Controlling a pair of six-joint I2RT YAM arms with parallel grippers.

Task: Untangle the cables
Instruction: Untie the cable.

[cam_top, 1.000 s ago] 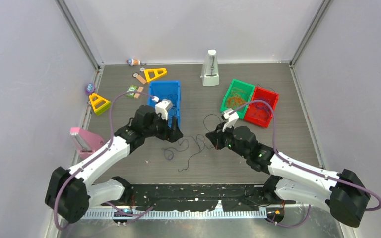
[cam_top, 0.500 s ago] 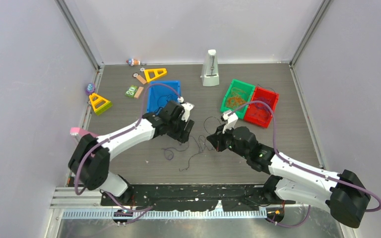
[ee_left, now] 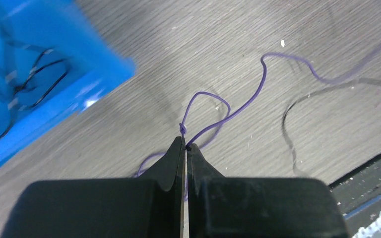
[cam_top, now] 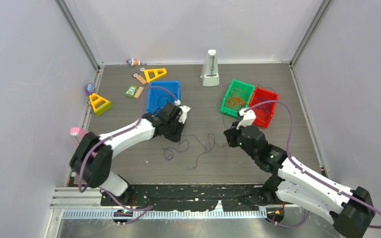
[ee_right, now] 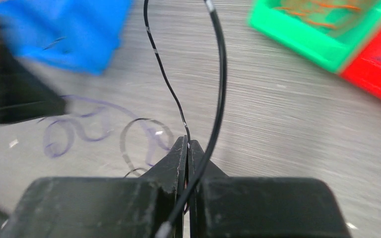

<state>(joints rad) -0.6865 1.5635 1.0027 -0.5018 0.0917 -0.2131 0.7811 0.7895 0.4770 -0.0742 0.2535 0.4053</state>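
Observation:
The cables [cam_top: 198, 148] lie as thin dark squiggles on the table between my two grippers. In the left wrist view, a purple cable [ee_left: 238, 106] with a small knot [ee_left: 182, 128] runs out from my left gripper [ee_left: 185, 143], which is shut on it just below the knot. In the right wrist view, my right gripper [ee_right: 187, 143] is shut on a black cable [ee_right: 166, 79] that rises in a tall loop ahead of it. More purple loops [ee_right: 79, 131] lie on the table to its left. From above, the left gripper [cam_top: 175, 137] and right gripper [cam_top: 226, 140] face each other.
A blue bin [cam_top: 164, 82] holding dark wire sits behind the left gripper. A green bin [cam_top: 227, 96] with orange wires and a red bin [cam_top: 274, 110] sit behind the right one. A white metronome [cam_top: 210, 68], yellow triangles [cam_top: 99, 103] and small toys stand at the back.
My left arm lowered, and its gripper shut on the purple cable. My right arm drew back to the right, pulling the black cable along.

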